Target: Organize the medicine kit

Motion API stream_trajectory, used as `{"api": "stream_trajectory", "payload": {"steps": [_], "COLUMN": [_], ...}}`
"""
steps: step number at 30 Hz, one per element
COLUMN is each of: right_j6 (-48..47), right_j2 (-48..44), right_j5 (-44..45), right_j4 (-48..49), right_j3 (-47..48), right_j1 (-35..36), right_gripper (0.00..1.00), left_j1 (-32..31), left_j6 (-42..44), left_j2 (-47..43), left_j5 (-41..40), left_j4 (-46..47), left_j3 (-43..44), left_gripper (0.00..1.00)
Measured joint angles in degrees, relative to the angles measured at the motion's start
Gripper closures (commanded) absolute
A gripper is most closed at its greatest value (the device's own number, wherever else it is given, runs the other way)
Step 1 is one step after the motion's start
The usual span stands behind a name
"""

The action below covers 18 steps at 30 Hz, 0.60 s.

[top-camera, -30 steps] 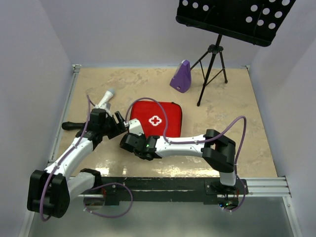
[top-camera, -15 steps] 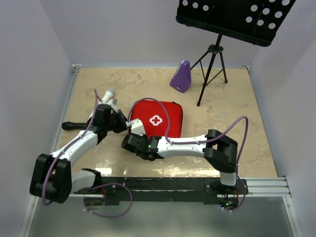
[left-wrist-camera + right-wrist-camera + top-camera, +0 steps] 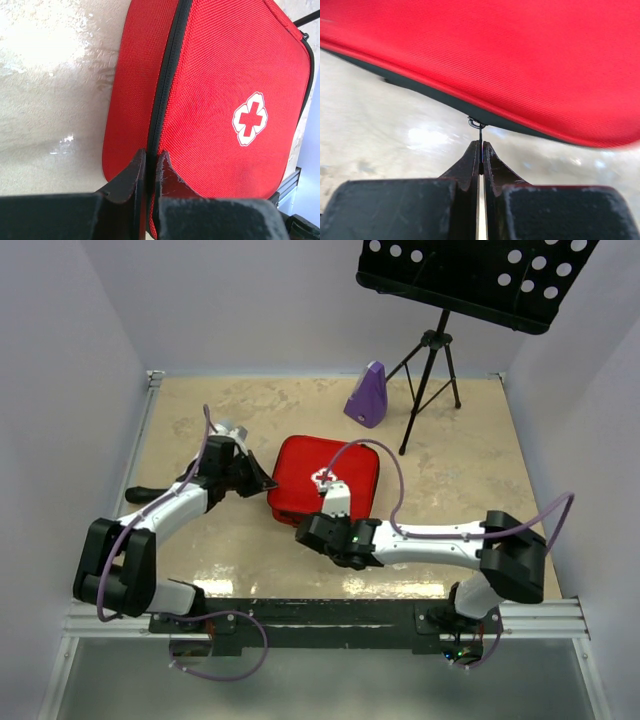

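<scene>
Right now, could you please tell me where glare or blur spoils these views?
Top external view: glare low on the table. Left wrist view: a washed-out patch on the table; the medicine kit and its white cross are sharp. Right wrist view: the kit's red fabric is smeared, the zipper pull legible.

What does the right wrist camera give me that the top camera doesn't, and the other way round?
Right wrist only: the right gripper shut on the thin zip pull hanging from the black zip line of the medicine kit. Top only: the left gripper at the kit's left edge, the purple metronome and the music stand behind. Both: the red kit lying on the table.
</scene>
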Motion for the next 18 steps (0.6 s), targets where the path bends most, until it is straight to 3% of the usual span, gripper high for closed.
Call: {"api": "stream_trajectory", "payload": {"steps": [7, 11, 15, 16, 18], "right_j6": [7.0, 8.3, 7.9, 7.3, 6.3], "right_j2": [-10.3, -17.1, -17.8, -17.1, -14.9], "right_j5": [-1.6, -6.3, -8.5, -8.5, -8.3], "right_j4": [-5.7, -4.4, -1.9, -1.3, -0.6], "right_j3": [-7.7, -11.8, -12.2, -12.2, -11.6], "right_j1": [-3.0, -6.6, -7.2, -7.1, -6.4], "right_gripper": [1.0, 1.0, 1.0, 1.0, 1.0], "left_j1": [0.5, 2.5, 3.6, 3.7, 3.8], "left_j6": [2.0, 2.7, 3.1, 3.4, 3.7], "left_j2": [1.8, 4.0, 9.4, 12.2, 14.2], "left_j5": [0.1, 2.0, 4.5, 5.7, 6.5], "left_j4": [-1.1, -2.4, -4.7, -5.2, -5.9], "left_j3": [2.3, 4.7, 10.3, 13.3, 15.5], "left_gripper": [1.0, 1.0, 1.0, 0.96, 0.69]}}
